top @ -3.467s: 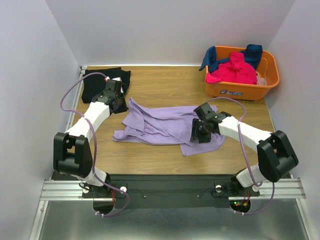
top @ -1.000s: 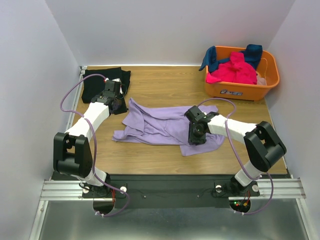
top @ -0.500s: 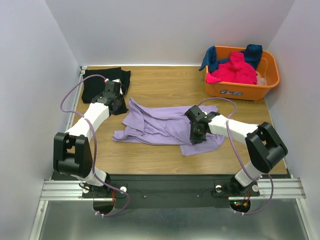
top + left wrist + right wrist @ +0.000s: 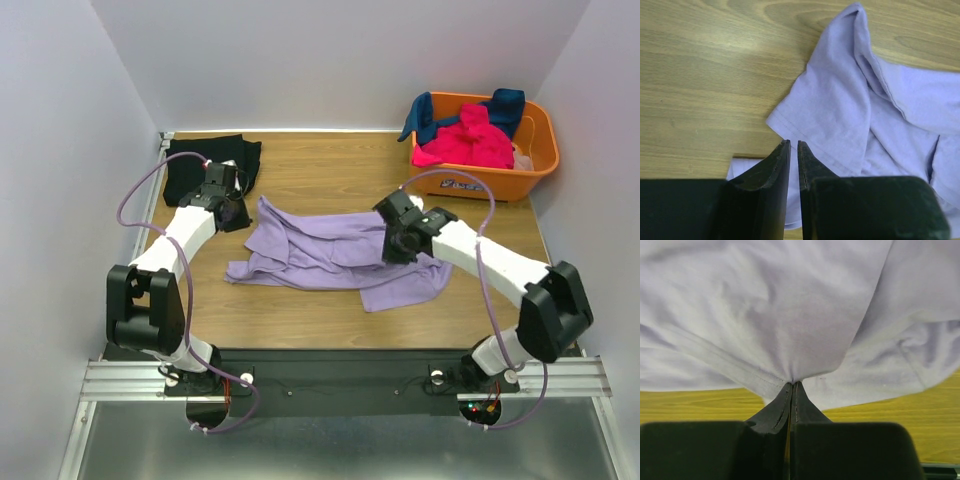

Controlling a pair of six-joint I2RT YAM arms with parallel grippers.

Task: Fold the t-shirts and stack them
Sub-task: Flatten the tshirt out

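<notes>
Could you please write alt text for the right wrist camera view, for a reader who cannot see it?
The right gripper is shut on a pinched fold of the lavender t-shirt, which drapes across most of the frame. A strip of wooden table shows below the cloth on either side of the dark fingers.

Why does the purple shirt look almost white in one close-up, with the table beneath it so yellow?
Right wrist view: the lavender t-shirt fills the frame and looks washed out, probably overexposed; the table turns yellow-green; the right gripper pinching the cloth is near black. Left wrist view: truer colours, crisp wood grain, the left gripper a dark silhouette. Top external view: even light, soft shadows.
</notes>
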